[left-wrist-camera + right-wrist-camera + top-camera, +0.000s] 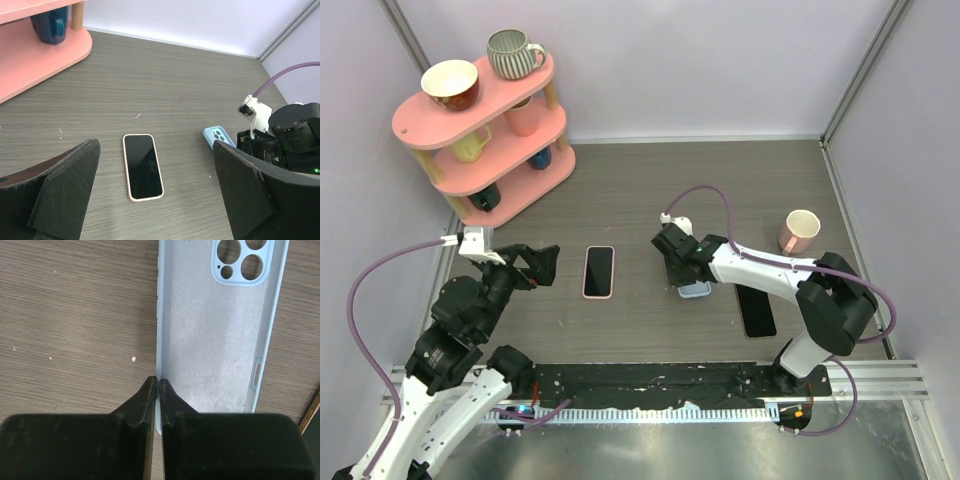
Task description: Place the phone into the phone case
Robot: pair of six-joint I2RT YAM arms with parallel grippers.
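Observation:
A light blue phone case [215, 335] lies open side up on the wooden table, its camera cut-out at the far end. My right gripper [158, 382] is shut on the case's left wall near its near corner; from above the case [696, 291] shows just below that gripper [682, 270]. A bare black phone [756, 310] lies to the right of the case, and its edge [311, 415] shows in the right wrist view. Another phone in a pink rim [599, 271] lies left of centre. My left gripper [535, 262] hovers open beside it, the pink-rimmed phone [143, 166] below its wide jaws [155, 145].
A pink three-tier shelf [480, 130] with several mugs stands at the back left. A pink mug [802, 230] stands at the right, behind the black phone. The enclosure walls and corner posts bound the table. The right arm [295, 135] fills the right of the left wrist view.

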